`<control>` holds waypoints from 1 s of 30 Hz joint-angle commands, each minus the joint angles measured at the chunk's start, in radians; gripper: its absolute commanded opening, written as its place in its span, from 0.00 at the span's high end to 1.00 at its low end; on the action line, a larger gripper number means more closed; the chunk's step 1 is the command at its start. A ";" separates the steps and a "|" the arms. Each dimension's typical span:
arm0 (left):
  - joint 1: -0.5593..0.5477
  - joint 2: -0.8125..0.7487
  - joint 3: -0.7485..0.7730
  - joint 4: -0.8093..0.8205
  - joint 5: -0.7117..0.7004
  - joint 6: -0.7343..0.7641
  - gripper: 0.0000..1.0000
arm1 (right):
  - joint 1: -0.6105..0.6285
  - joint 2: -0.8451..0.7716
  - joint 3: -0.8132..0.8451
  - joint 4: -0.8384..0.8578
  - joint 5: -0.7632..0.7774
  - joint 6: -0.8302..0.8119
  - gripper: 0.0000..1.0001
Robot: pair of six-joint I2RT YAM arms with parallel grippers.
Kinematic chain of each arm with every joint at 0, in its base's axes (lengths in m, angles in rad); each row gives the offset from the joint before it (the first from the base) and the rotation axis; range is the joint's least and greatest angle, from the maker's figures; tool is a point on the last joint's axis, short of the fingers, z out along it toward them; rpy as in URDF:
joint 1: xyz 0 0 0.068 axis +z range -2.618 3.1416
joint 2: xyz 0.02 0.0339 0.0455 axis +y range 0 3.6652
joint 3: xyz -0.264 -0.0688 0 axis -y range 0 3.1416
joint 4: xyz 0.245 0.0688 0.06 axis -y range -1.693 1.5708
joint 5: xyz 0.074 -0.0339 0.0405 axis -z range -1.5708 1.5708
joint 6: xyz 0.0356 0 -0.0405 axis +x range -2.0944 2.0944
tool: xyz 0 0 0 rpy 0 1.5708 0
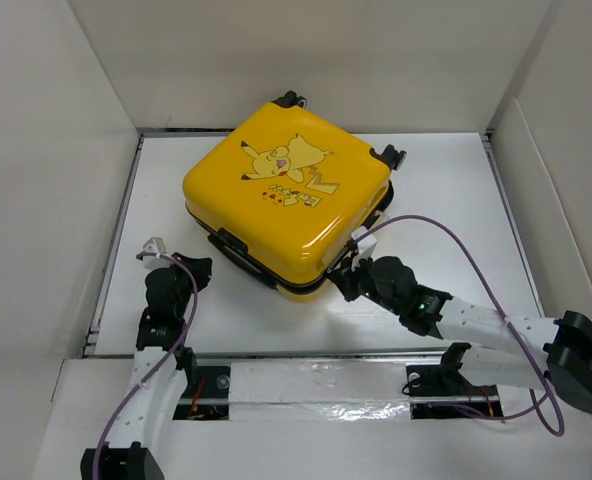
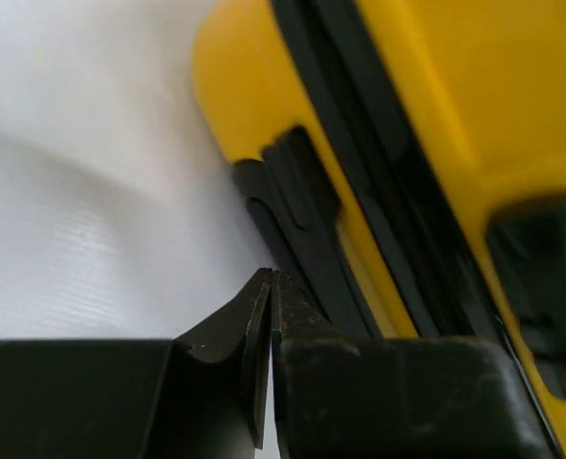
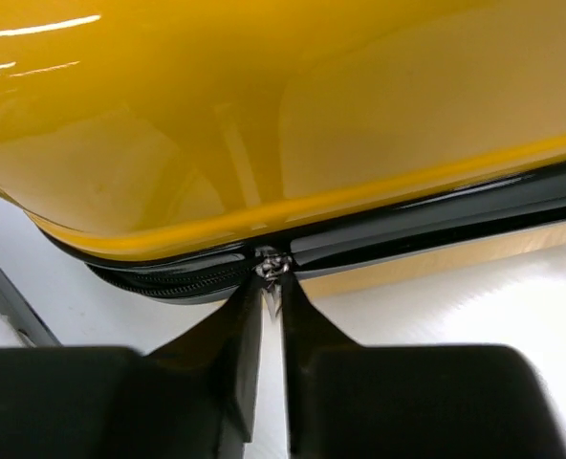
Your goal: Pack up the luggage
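Luggage (image 1: 286,190), glossy yellow with a Pikachu print (image 1: 284,160) and black zipper band (image 3: 168,279), lies lid-up on the table (image 1: 446,200), right gripper (image 3: 272,292) pinching its silver zipper pull (image 3: 272,266), left gripper (image 2: 269,287) pressed together, empty, beside it.

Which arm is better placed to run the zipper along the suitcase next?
Right. The right gripper appears to pinch the zipper pull on the suitcase; the left gripper is shut on nothing, beside the handle.
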 commanded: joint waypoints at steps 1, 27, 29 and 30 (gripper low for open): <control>-0.006 -0.088 -0.015 -0.001 0.082 0.097 1.00 | -0.004 0.055 0.042 0.042 0.046 -0.012 0.98; -0.937 0.379 0.121 0.352 -0.371 -0.046 1.00 | 0.053 -0.247 -0.056 -0.346 0.104 0.096 1.00; -0.946 0.462 0.175 0.385 -0.367 -0.044 1.00 | 0.074 -0.253 -0.051 -0.352 0.095 0.093 1.00; -0.946 0.482 0.186 0.424 -0.364 -0.040 1.00 | 0.100 -0.258 -0.046 -0.360 0.093 0.091 1.00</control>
